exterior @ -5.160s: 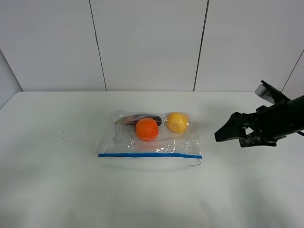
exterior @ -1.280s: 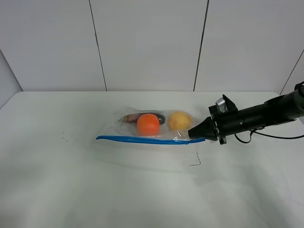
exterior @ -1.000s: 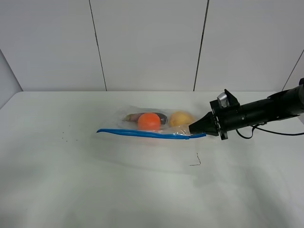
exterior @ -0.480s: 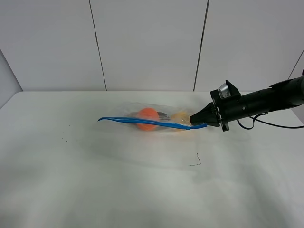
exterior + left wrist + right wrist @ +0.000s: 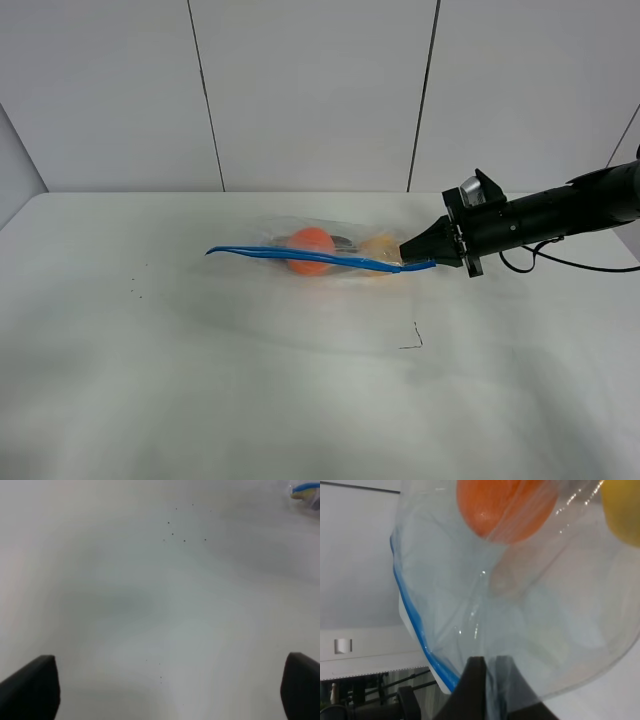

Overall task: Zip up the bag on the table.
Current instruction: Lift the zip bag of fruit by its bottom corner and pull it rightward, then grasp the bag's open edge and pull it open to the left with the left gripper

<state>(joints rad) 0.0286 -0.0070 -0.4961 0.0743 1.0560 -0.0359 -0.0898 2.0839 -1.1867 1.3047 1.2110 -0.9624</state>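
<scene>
The bag (image 5: 330, 268), clear plastic, holds an orange fruit (image 5: 310, 243), a yellow fruit (image 5: 378, 246) and a dark item. Its blue zip strip (image 5: 290, 256) hangs in the air above the table (image 5: 300, 390), highest at its right end. My right gripper (image 5: 410, 263) is shut on that right corner. Up close in the right wrist view, the right gripper (image 5: 490, 670) pinches the plastic beside the zip strip (image 5: 415, 625), with the orange fruit (image 5: 505, 505) beyond. My left gripper (image 5: 165, 690) stands open over bare table, off to the left of the bag, whose left tip (image 5: 305, 489) just shows.
A small black mark (image 5: 410, 341) lies on the table in front of the bag's right end. Tiny dark specks (image 5: 135, 291) dot the left side, also seen as specks (image 5: 180, 532) in the left wrist view. A panelled wall stands behind.
Over the last second the right gripper rose slightly, lifting the bag's zip edge higher off the table. In the last half second nothing moved.
</scene>
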